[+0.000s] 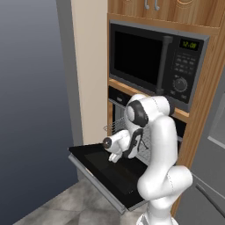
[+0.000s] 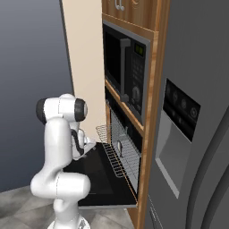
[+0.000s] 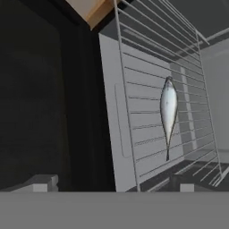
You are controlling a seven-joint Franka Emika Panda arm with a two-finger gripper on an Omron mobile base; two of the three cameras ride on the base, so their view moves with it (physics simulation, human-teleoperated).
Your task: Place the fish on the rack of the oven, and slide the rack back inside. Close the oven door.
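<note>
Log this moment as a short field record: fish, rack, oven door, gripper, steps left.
fish: lying on the rack, free of the gripper
rack: pulled out over the door
oven door: dropped fully open, flat
gripper: open, empty, above the door
microwave: above the oven, shut
steps left: slide rack in, close door

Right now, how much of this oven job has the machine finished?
Done: the fish lies on the rack, free of the open claw. In hand: nothing; the claw hangs empty near the rack. Left: the rack juts out over the lowered oven door, so it needs sliding in and the door shutting.
</note>
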